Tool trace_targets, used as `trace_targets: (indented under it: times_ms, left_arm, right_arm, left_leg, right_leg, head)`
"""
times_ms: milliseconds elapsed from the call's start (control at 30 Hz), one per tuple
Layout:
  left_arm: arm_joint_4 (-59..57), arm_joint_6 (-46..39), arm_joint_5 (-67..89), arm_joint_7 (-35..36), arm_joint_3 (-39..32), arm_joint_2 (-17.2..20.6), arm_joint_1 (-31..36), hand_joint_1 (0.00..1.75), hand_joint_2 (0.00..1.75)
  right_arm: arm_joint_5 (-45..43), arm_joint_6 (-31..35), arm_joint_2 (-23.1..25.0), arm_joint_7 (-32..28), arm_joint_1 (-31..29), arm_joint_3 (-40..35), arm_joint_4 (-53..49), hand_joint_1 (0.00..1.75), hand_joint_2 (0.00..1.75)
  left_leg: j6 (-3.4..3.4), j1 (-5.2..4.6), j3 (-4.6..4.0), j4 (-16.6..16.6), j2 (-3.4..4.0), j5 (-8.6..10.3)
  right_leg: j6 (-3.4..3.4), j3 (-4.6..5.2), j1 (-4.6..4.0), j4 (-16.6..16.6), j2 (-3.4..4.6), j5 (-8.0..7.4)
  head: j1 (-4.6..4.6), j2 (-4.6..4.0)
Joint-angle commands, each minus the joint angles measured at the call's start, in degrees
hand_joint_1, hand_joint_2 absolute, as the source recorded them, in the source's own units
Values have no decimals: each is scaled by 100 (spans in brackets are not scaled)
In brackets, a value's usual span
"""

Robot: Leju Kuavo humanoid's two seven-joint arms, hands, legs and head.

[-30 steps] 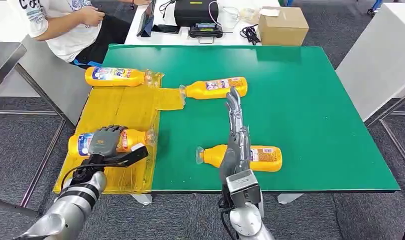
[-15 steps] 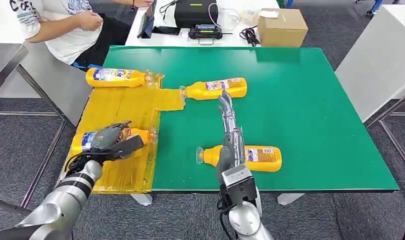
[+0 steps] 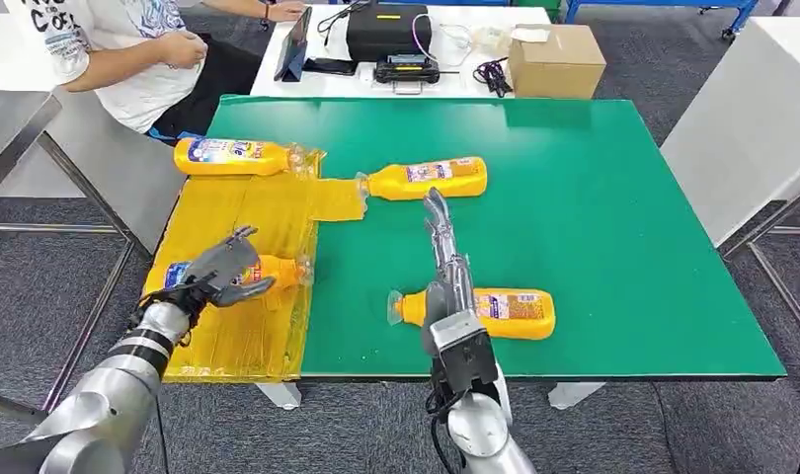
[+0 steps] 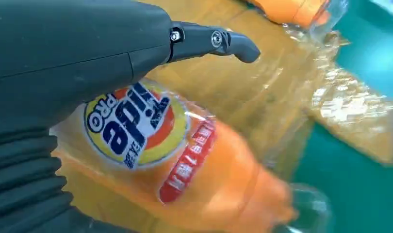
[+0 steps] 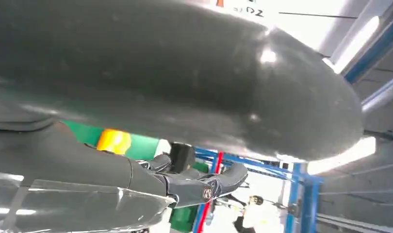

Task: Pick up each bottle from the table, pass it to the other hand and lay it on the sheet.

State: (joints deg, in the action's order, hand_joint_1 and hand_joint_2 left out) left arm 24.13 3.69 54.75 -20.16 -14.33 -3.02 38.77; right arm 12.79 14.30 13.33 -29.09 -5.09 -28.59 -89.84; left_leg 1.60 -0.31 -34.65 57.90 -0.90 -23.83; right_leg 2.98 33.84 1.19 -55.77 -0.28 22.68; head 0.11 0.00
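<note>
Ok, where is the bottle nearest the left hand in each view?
Head view: bottle lies on the yellow sheet, partly behind the left hand.
Left wrist view: bottle fills the lower centre.
Right wrist view: cannot tell.
Shared landmark: the yellow sheet.

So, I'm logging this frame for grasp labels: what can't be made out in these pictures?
- Left hand: head view, whether it touches the near bottle on the yellow sheet; the hand covers it.
- Right hand: right wrist view, its grey cover blocks the fingers.
- Front bottle: head view, part of its body lies behind the right arm.
- Bottle labels: small print too small or blurred.
</note>
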Motion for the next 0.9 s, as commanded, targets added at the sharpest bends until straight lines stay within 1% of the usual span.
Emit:
trace_targets:
  times_ms: [33, 67, 200, 233, 267, 300, 333, 367, 400, 433, 467, 500, 533, 567, 600, 633, 667, 733, 767, 800, 867, 900]
  left_arm:
    - [88, -1037, -973, -872, -785, -340, -512, 0, 0]
    - [100, -1047, -981, -849, -764, -355, -502, 0, 0]
    - [101, -1042, -981, -849, -761, -343, -501, 0, 0]
    - [250, -1320, -1142, -1017, -847, -387, -553, 0, 0]
    - [410, -2176, -1391, -1474, -805, -464, -600, 0, 0]
    - [549, -2797, -1696, -1946, -769, -548, -622, 0, 0]
    - [1184, -3456, -2084, -1984, -371, -600, -844, 0, 0]
    - [1533, -3817, -2441, -1984, 128, -514, -997, 0, 0]
    - [1840, -4188, -2827, -1984, 474, -427, -1124, 0, 0]
    - [2099, -4369, -3073, -1984, 669, -371, -1230, 0, 175]
    - [2337, -4369, -2997, -1984, 597, -368, -1333, 0, 175]
    - [2682, -4369, -2724, -1984, 347, -447, -1480, 0, 175]
    - [2903, -4369, -2681, -1984, 250, -492, -1582, 0, 175]
    - [3001, -4369, -2662, -1984, 186, -517, -1636, 0, 175]
    - [3225, -4369, -2610, -1984, 146, -511, -1767, 0, 175]
    - [3281, -4369, -2579, -1984, 112, -521, -1811, 0, 175]
    - [3242, -4369, -2718, -1984, 219, -484, -1845, 0, 175]
    - [3220, -4369, -2742, -1984, 281, -468, -1889, 0, 175]
    - [3228, -4369, -2779, -1984, 298, -474, -1903, 0, 175]
    - [3101, -4369, -2774, -1984, 392, -463, -1882, 0, 175]
    - [3009, -4369, -2816, -1984, 510, -452, -1878, 0, 175]
    - [3013, -4369, -2825, -1984, 511, -458, -1880, 0, 175]
  right_arm:
    - [28, 43, -24, 32, -217, 108, 828, 0, 0]
    - [28, 44, -25, 32, -216, 109, 825, 0, 0]
    - [30, 44, -24, 33, -223, 109, 819, 0, 0]
    - [58, 48, -33, 57, -221, 100, 806, 0, 0]
    - [100, 64, -33, 81, -207, 95, 816, 0, 0]
    - [170, 79, -47, 91, -223, 50, 888, 0, 0]
    - [473, 137, -146, 220, -305, -76, 1031, 0, 0]
    - [781, 169, -238, 430, -380, -153, 1192, 0, 0]
    - [1198, 68, -418, 782, -534, -273, 1465, 0, 0]
    - [1708, 92, -585, 1151, -667, -362, 1696, 0, 0]
    - [2150, 100, -755, 1403, -787, -435, 1909, 0, 175]
    - [2299, -118, -911, 1698, -872, -399, 2167, 0, 175]
    - [2601, -159, -1086, 1864, -943, -456, 2282, 0, 175]
    - [2588, -238, -1135, 1972, -950, -391, 2355, 0, 175]
    - [2791, -614, -1454, 2245, -1064, -513, 2479, 0, 175]
    - [2766, -652, -1577, 2301, -1049, -447, 2490, 0, 175]
    - [2750, -845, -1738, 2408, -1066, -439, 2482, 0, 175]
    - [2781, -1016, -2107, 2590, -1018, -388, 2297, 0, 175]
    - [2753, -1206, -2302, 2716, -999, -384, 2184, 0, 175]
    - [2741, -1213, -2448, 2784, -953, -307, 2100, 0, 175]
    - [2781, -1352, -2635, 2927, -910, -281, 1999, 0, 175]
    - [2779, -1355, -2655, 2930, -901, -270, 1992, 0, 175]
  left_leg:
    - [-9, 7, 20, -15, 31, -5]
    - [-6, 4, 15, -11, 15, -4]
    - [-6, 3, -7, -5, 14, -2]
    - [-11, 8, -6, -6, 20, -5]
    - [-10, 6, -6, -5, 21, -5]
    - [-7, 4, -8, -6, 18, -4]
    - [-11, 9, -7, -6, 22, -6]
    - [-7, 5, -13, -3, 10, -3]
    - [-10, 12, -13, -2, 18, -6]
    - [-9, 14, -23, 1, 31, -8]
    - [-10, 16, -28, 3, 41, -10]
    - [-7, 16, -34, -3, 50, -6]
    - [-9, 19, -31, -6, 55, -8]
    - [-8, 18, -30, -8, 54, -9]
    - [-5, 14, -35, -7, 44, -6]
    - [-6, 19, -32, -7, 36, -10]
    - [0, 10, -44, -5, 11, -4]
    - [2, 7, -60, -1, 8, -2]
    - [0, 8, -48, -1, 10, -9]
    - [1, 4, -60, 0, 5, -4]
    - [0, 3, -58, 3, -6, -8]
    - [0, 1, -65, 5, -4, -7]
  right_leg:
    - [-13, -13, -8, 21, 26, -6]
    - [-9, -11, -4, 14, 10, -1]
    - [-8, 13, -3, 6, 9, -1]
    - [-14, 9, -9, 12, 14, -2]
    - [-12, 11, -7, 9, 15, -1]
    - [-10, 14, -5, 8, 13, -1]
    - [-15, 11, -11, 11, 14, -1]
    - [-9, 16, -6, 6, 4, 0]
    - [-13, 17, -13, 10, 11, -1]
    - [-12, 30, -15, 9, 23, -4]
    - [-13, 38, -18, 10, 28, -6]
    - [-8, 43, -18, 15, 24, -10]
    - [-11, 39, -20, 20, 25, -9]
    - [-10, 40, -19, 21, 22, -7]
    - [-7, 43, -15, 19, 15, -6]
    - [-9, 31, -21, 24, 8, -2]
    - [-2, 39, -12, 17, -1, -1]
    - [1, 55, -7, 11, 2, -2]
    - [-2, 41, -9, 16, 2, 3]
    - [0, 53, -5, 14, -1, 0]
    - [-2, 45, -5, 16, -13, 5]
    - [-2, 55, -4, 15, -10, 3]
  head:
    - [0, 0]
    - [-2, 0]
    - [0, 0]
    - [0, 0]
    - [-2, 0]
    - [0, 0]
    - [0, 0]
    - [-2, 0]
    - [0, 0]
    - [-2, 0]
    - [2, 0]
    - [0, 0]
    - [-2, 0]
    - [-2, 0]
    - [-2, 0]
    - [0, 0]
    - [0, 0]
    - [0, 0]
    - [0, 0]
    - [-2, 0]
    - [0, 0]
    - [0, 0]
